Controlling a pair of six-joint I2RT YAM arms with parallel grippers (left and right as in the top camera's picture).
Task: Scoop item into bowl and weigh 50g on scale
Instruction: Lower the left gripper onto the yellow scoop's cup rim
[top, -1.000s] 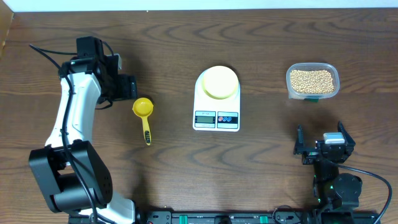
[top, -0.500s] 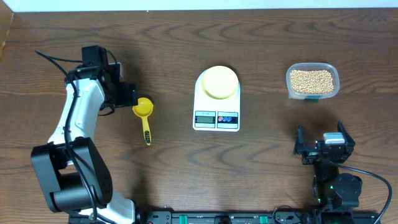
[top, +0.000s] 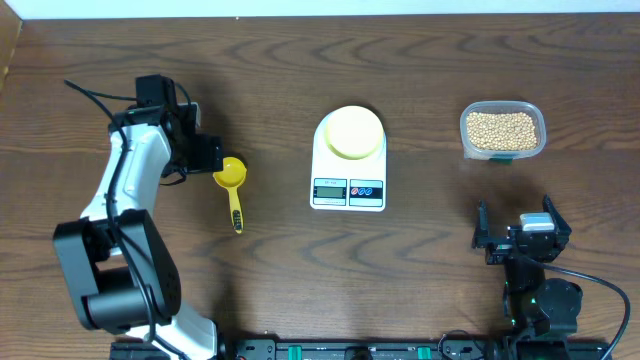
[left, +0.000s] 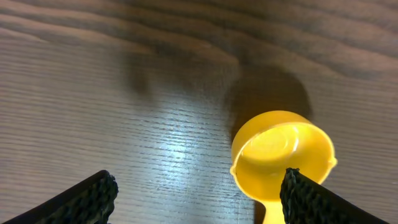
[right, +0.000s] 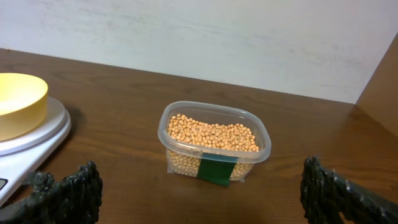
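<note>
Tan beans (top: 502, 128) (right: 211, 133) fill a clear plastic container at the back right. The pale yellow bowl (top: 355, 132) (right: 17, 102) stands empty on the white scale (top: 347, 185) (right: 38, 135) at the table's middle. A bright yellow scoop (top: 231, 176) (left: 283, 151) lies left of the scale, handle toward the front. My left gripper (top: 207, 157) (left: 199, 200) hovers open just left of the scoop's cup; its right fingertip (left: 314, 198) overlaps the cup's near edge. My right gripper (top: 515, 228) (right: 205, 199) is open and empty, in front of the bean container.
The clear container (top: 503, 150) (right: 214, 163) carries a green label on its near side. A white wall runs along the table's far edge. Cables and a dark rail line the front edge.
My left gripper has moved down a little, staying just beside the scoop's cup. The right arm, scoop, bowl and scale have not moved.
</note>
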